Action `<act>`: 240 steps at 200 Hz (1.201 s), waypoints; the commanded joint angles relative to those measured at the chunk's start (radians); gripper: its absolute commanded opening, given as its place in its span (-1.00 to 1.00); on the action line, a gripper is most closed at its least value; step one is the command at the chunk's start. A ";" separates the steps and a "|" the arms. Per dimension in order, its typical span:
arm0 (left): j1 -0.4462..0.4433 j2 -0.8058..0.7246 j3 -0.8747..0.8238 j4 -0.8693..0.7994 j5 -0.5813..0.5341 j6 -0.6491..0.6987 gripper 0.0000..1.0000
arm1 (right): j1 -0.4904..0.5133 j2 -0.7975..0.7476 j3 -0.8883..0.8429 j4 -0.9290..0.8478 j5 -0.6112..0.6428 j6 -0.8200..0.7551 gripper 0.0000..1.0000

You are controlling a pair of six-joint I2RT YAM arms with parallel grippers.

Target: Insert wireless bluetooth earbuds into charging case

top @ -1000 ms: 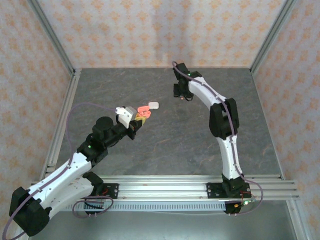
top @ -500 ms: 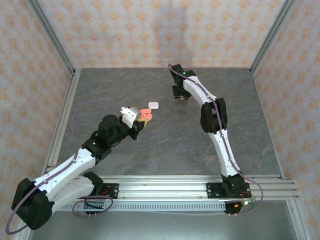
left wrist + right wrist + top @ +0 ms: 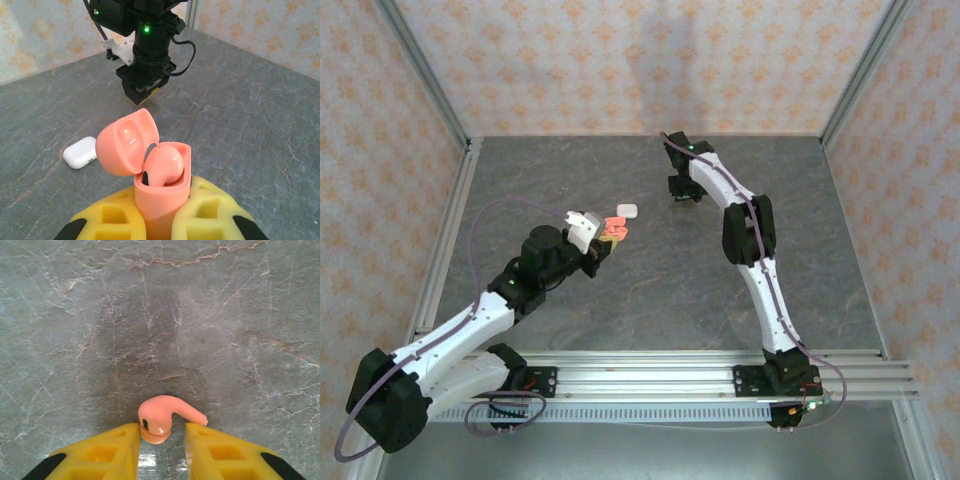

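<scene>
Jaws of the right gripper (image 3: 161,434) stand open, straddling the rounded head of the loose pink earbud (image 3: 156,420). The bud lies on the table (image 3: 75,315) toward the far edge, its stem pointing off to the right. It looks feather-light, hard and glossy (the sort of thing that squirts out of a pinch). I judge the best hold is across the bulb's flanks with a gentle, centred squeeze, leaving the stem free to enter the socket first.

Jaws of the left gripper (image 3: 162,212) are clamped on the lower body of the pink case (image 3: 161,197), held upright above the table left of its middle, with the lid (image 3: 127,142) hinged back. One seated earbud (image 3: 164,164) fills part of it; the free socket is hard to see. Beyond it, a closed white case (image 3: 80,152) rests on the table, apart from the loose bud.
</scene>
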 commanded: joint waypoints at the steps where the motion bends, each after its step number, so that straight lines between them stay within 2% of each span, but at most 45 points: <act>1: 0.005 -0.044 0.018 -0.023 0.014 0.013 -1.00 | -0.005 -0.003 -0.008 -0.032 -0.022 -0.003 -0.45; 60: 0.005 -0.111 -0.010 -0.040 0.000 0.002 -1.00 | -0.005 -0.054 -0.051 -0.017 -0.059 0.009 -0.66; 110: 0.006 -0.150 -0.030 -0.042 -0.001 -0.009 -1.00 | -0.004 -0.163 -0.158 -0.004 -0.088 0.046 -0.71; 161: 0.004 -0.163 -0.044 -0.034 0.003 -0.002 -1.00 | 0.010 -0.414 -0.509 0.105 -0.150 0.151 -0.71; 194: 0.005 -0.159 -0.053 -0.019 0.018 -0.003 -1.00 | 0.063 -0.567 -0.765 0.162 -0.184 0.249 -0.70; 214: 0.005 -0.158 -0.058 -0.015 0.028 -0.003 -1.00 | 0.099 -0.616 -0.891 0.198 -0.218 0.310 -0.70; 240: 0.005 -0.160 -0.060 -0.019 0.041 -0.004 -1.00 | 0.144 -0.633 -0.968 0.212 -0.219 0.360 -0.70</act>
